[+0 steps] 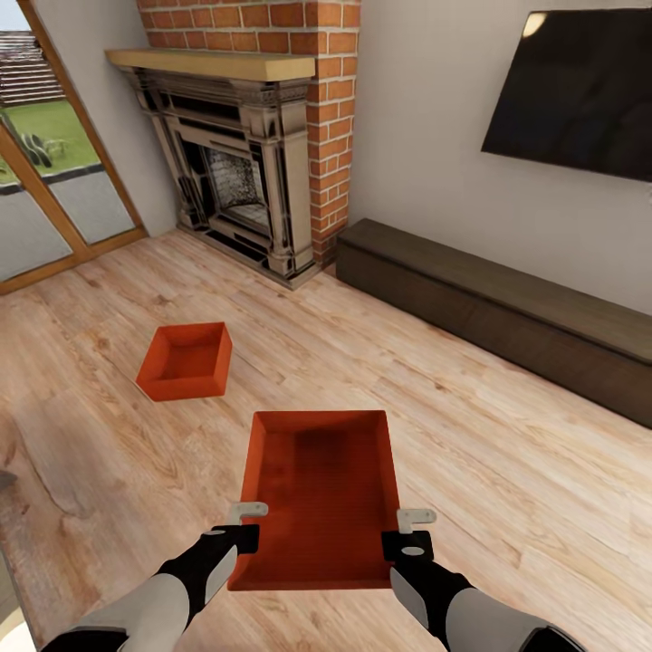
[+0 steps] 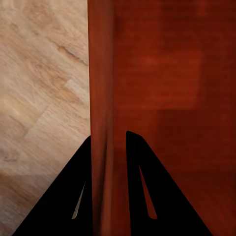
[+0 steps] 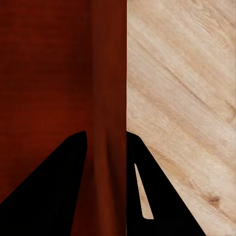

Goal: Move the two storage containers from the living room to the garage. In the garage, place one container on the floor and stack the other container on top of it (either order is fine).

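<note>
Beyond held bin [image 1: 321, 493], second bin [image 1: 186, 360].

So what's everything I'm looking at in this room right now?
storage containers: two, orange-red; one held between both tools, one on the wood floor to its left, farther away
fireplace: one, brick surround, back wall
glass doors: wood-framed, left
screen: one, black, on the right wall
low cabinet: one, dark brown, under the screen
floor: light wood planks
left tool: clamped on the held container's left wall
right tool: clamped on its right wall
</note>
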Robot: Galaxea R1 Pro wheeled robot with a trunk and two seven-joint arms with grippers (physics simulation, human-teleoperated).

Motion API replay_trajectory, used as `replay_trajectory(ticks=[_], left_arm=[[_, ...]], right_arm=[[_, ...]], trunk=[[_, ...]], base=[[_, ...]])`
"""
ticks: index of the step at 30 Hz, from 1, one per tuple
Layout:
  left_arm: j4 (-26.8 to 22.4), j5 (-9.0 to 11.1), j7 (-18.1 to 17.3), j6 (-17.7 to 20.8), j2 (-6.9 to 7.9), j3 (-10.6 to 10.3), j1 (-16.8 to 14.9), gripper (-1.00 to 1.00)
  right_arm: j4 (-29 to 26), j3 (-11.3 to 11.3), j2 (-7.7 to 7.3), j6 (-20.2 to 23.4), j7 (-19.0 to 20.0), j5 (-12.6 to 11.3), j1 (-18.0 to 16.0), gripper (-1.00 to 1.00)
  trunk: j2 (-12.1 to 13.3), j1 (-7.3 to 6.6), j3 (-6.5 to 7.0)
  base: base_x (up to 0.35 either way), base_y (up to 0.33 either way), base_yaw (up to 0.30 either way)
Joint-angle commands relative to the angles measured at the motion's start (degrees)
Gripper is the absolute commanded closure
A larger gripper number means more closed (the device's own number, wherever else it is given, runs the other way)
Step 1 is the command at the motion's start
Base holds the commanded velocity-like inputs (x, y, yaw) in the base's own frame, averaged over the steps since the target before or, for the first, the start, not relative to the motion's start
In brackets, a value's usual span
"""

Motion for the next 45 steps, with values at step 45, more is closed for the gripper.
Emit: replay_trajectory(ticks=[45], left_arm=[[-0.25, -0.97, 0.68, 0.39, 0.74, 2.82, -0.04, 1.0]], right_arm=[[0.45, -0.33, -0.03, -0.26, -0.52, -0.1, -0.03, 1.0]], trunk=[[-0.08, 0.03, 3.96]], base=[[0.0, 0.0, 0.0]])
